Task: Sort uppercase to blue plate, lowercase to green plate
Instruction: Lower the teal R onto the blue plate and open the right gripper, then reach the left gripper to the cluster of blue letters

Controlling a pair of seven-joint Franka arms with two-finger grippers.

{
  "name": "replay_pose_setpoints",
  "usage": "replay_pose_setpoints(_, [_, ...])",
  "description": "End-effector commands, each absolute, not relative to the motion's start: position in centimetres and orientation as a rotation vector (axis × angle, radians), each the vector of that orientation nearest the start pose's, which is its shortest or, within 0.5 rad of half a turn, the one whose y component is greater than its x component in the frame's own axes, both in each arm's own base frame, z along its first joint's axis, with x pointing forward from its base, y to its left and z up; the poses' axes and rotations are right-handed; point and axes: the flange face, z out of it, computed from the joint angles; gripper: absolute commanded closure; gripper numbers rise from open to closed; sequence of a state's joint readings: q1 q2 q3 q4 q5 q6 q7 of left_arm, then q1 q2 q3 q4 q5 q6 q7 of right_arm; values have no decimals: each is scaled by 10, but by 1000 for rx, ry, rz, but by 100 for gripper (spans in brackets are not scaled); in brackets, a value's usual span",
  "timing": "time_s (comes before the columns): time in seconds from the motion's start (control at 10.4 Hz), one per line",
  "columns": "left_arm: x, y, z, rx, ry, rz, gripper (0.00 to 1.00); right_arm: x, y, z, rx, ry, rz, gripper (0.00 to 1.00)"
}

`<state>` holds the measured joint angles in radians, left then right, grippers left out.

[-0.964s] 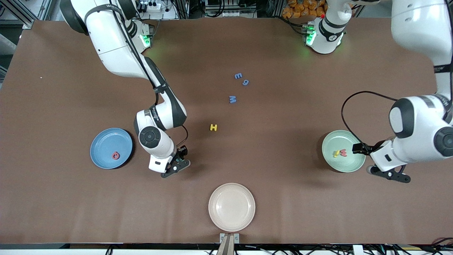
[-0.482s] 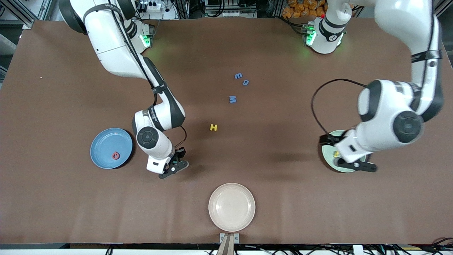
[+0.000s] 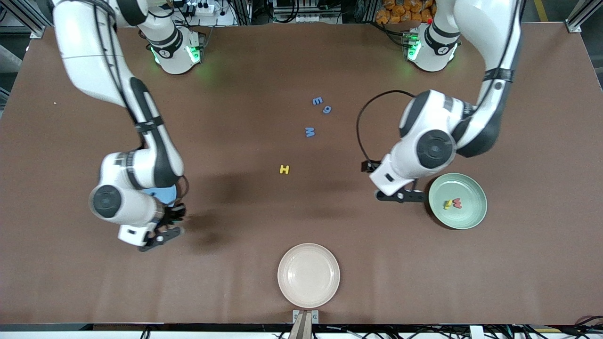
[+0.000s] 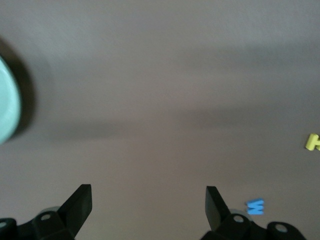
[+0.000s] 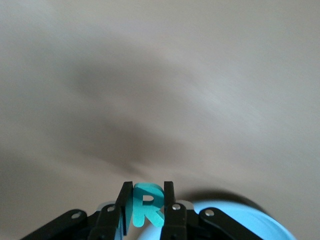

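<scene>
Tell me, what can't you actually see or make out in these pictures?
- Blue plate: front view, mostly covered by the right arm, so any letter on it is hidden.
- Teal R: visible only in the right wrist view, pinched by the right gripper.
- Green plate: left wrist view, cut off by the edge, blurred.
- Thin yellow letter: front view, too small to read.

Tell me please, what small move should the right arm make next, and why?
Probably carry the teal R, clamped in the right gripper, a little further over the blue plate and release it there. The R is uppercase, and the gripper sits only at the plate's edge.
</scene>
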<state>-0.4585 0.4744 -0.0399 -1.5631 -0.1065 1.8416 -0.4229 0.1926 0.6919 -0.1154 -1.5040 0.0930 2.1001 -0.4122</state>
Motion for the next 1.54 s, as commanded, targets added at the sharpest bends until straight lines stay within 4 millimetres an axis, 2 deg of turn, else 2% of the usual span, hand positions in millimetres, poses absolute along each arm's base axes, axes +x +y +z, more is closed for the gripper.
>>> replay_pose_setpoints(0.0, [533,-368,343,-3064,58,373,0,685,28,266,-2981,-720,261,100])
replay_pose_setpoints(0.1, [512,-390,335,-3043,86,386,0,681,25,264,-2976,-688,311,27])
replay_pose_setpoints(0.19, [490,-410,324,-3040,78,392,0,681,24,262,-2977,-675,318,0])
replay_pose_setpoints(0.29, [469,-426,314,-3034,52,379,0,682,25,262,-2980,-672,307,0])
replay_pose_setpoints(0.48, [424,-449,289,-2980,126,337,0,685,49,265,-3001,-621,274,0])
replay_pose_setpoints(0.67, [384,-463,268,-2960,238,348,0,686,104,264,-3034,-614,197,0])
replay_pose_setpoints(0.87, [342,-470,247,-2951,357,330,0,683,135,260,-3057,-525,175,0])
replay_pose_setpoints(1.06, [304,-465,230,-2952,433,267,0,677,160,258,-3064,-475,184,0])
replay_pose_setpoints(1.16, [291,-461,225,-2951,467,249,0,674,168,257,-3069,-457,188,0])
replay_pose_setpoints(1.45, [264,-468,236,-2945,546,226,0,672,167,252,-3072,-445,183,0])
